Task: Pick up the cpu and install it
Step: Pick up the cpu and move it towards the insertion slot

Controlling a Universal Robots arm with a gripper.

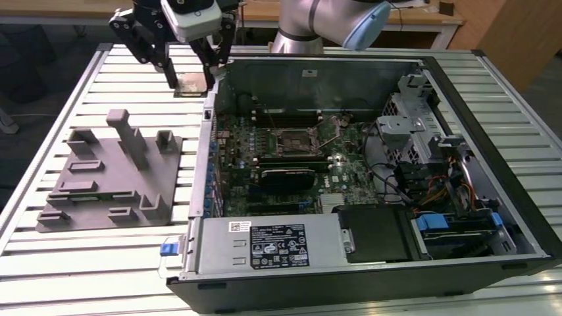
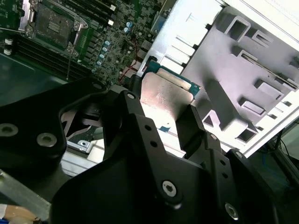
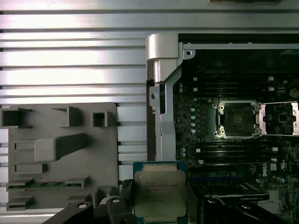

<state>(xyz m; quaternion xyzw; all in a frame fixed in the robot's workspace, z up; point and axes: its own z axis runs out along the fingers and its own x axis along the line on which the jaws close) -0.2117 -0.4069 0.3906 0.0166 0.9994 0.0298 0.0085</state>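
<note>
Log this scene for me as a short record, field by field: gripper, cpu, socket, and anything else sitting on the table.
gripper: shut on the cpu
cpu position: outside the computer case, over the table, by the case's corner
socket: no chip in it, cover plate swung open
grey fixture: on the table beside the case

The exterior view is overlooking the computer case [image 1: 351, 76]. Close past my gripper [image 3: 160, 196], both wrist views are sharing its socket [image 3: 236, 120] [image 2: 51, 23].
</note>
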